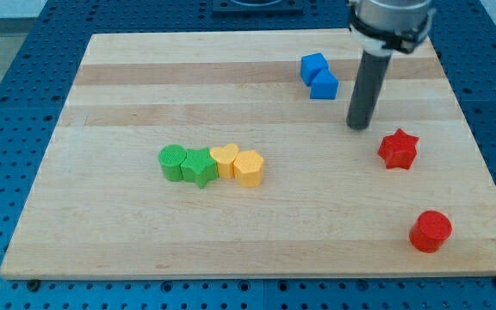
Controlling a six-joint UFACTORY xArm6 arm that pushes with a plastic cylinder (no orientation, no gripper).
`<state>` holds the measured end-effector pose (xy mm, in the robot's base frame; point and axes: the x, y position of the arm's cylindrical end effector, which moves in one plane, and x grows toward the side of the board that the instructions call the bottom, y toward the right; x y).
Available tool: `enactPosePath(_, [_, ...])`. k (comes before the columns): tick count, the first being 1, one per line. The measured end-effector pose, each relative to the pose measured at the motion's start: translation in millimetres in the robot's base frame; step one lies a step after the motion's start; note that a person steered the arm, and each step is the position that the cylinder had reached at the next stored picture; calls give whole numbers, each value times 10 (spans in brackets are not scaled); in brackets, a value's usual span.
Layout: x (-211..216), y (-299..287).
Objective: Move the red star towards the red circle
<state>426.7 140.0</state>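
- My tip [360,126] is down on the wooden board [145,77], in the view's upper right, and the dark rod stands straight up from it into the arm's collar at the view's top edge.
- There's no hand here to be apart or together: just the bare rod end, and it touches no block right now.
- The red star [398,149] sits just to the view's right of the tip and a little lower, near it but with a clear strip of wood between them.
- The red circle [430,231] waits well below the star, towards the view's bottom right corner, close to the board's lower edge.
- So the tip is on the star's upper-left side, and the circle lies on the star's lower-right side.
- To the tip's left and higher up, two blue blocks: one blue cube [314,67] and, touching it at a corner, a blue triangle [324,85].
- Over in the view's left middle, a tight row of four, side by side: green circle [173,162], green star [200,167], yellow heart [225,160], yellow hexagon [249,168].
- That row is well apart from the tip and from both red pieces.
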Motion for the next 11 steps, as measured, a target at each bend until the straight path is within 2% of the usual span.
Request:
enactPosePath(2, [152,127])
enactPosePath(3, [-188,127])
enactPosePath(4, [-117,180])
enactPosePath(6, [1209,546])
enactPosePath(8, [1217,546])
enactPosePath(9, [912,469])
enactPosePath(10, [532,708])
enactPosePath(11, [539,919])
